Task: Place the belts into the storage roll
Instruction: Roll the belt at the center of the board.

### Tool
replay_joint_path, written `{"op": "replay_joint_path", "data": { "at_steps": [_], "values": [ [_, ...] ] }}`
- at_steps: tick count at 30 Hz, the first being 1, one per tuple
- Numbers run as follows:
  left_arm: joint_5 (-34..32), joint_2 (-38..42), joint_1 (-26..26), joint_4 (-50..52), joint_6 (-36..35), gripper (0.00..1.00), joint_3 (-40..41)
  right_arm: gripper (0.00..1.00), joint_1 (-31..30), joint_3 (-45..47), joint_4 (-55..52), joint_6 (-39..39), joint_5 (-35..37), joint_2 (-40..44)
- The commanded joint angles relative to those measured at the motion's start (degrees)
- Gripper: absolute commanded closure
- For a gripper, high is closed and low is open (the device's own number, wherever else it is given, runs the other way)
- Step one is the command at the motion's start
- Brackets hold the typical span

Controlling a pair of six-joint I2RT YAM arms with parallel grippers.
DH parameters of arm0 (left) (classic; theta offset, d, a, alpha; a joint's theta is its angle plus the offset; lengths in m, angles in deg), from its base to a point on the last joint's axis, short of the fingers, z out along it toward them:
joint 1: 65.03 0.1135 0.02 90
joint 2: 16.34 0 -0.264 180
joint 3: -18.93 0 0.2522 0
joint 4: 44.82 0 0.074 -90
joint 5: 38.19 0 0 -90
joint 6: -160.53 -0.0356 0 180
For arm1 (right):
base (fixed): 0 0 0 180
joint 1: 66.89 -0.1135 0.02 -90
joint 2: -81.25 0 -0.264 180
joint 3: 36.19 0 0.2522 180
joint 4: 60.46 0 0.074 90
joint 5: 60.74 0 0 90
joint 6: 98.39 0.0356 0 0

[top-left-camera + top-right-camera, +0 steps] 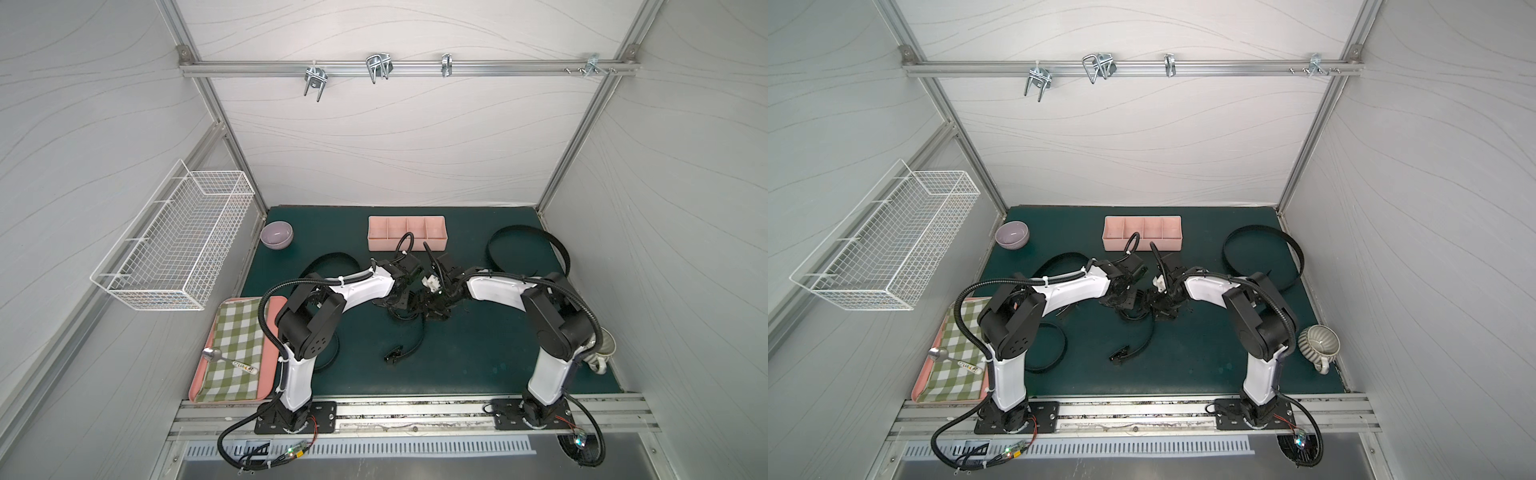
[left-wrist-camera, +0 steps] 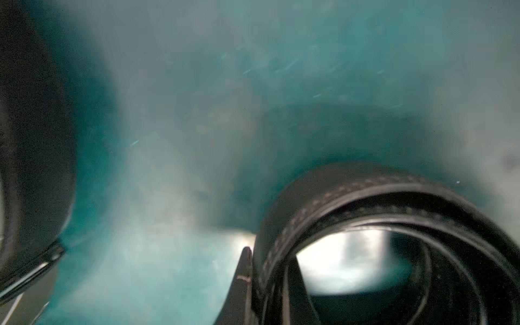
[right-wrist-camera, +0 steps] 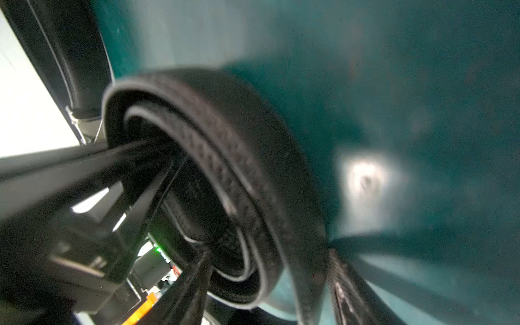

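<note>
Both arms are huddled mid-tabletop over one coiled belt (image 3: 225, 140). The left end effector (image 2: 268, 261) is pinched tight on the coil's wall. The right end effector (image 3: 268, 256) straddles that wall too, but I can't tell if it's actually gripping. The storage tray (image 1: 382, 245) sits just beyond them, far middle. The right belt (image 1: 523, 228) loops loose far right, and the left belt (image 1: 332, 255) lies by the left arm.

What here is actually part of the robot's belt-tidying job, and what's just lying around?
Part of the job:
- coiled belt, mid-table
- right-side loose belt
- left-side loose belt
- pink four-compartment tray

Just lying about:
- purple bowl
- wire basket
- checked cloth on a flat pink tray
- spoon
- ribbed mug
</note>
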Motion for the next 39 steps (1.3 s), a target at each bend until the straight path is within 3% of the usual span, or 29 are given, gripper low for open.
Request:
{"op": "replay_joint_path", "data": {
  "at_steps": [1, 5, 9, 18, 26, 34, 39],
  "values": [
    [5.52, -5.14, -2.1, -3.59, 2.34, 0.99, 1.27, 0.3, -1.06, 2.14, 4.52, 7.76, -1.0, 1.88],
    [5.46, -4.93, -2.65, -3.69, 2.7, 0.99, 1.87, 0.23, 0.88, 0.0, -3.44, 1.8, 3.04, 2.21],
    [6.15, -4.33, -2.95, -4.13, 3.67, 0.99, 2.55, 0.24, 4.37, 0.6, -5.35, -0.82, 1.97, 2.48],
    [4.9, -7.35, -6.0, -2.04, 7.13, 1.0, -1.87, 0.39, 3.68, 0.1, -3.01, 3.5, -0.42, 1.45],
    [6.15, -7.85, -6.04, -3.01, 8.48, 1.0, -1.63, 0.46, 2.03, 3.53, 3.38, 10.2, -2.26, 1.19],
    [8.37, -8.62, -6.31, -3.45, 8.98, 1.0, -0.72, 0.7, 1.2, 4.19, 3.62, 12.13, -1.39, 1.33],
    [11.2, -7.07, -6.72, -5.83, 10.2, 1.0, 3.45, 0.77, 1.33, 2.43, -0.96, 8.86, -0.34, 0.47]
  ]
}}
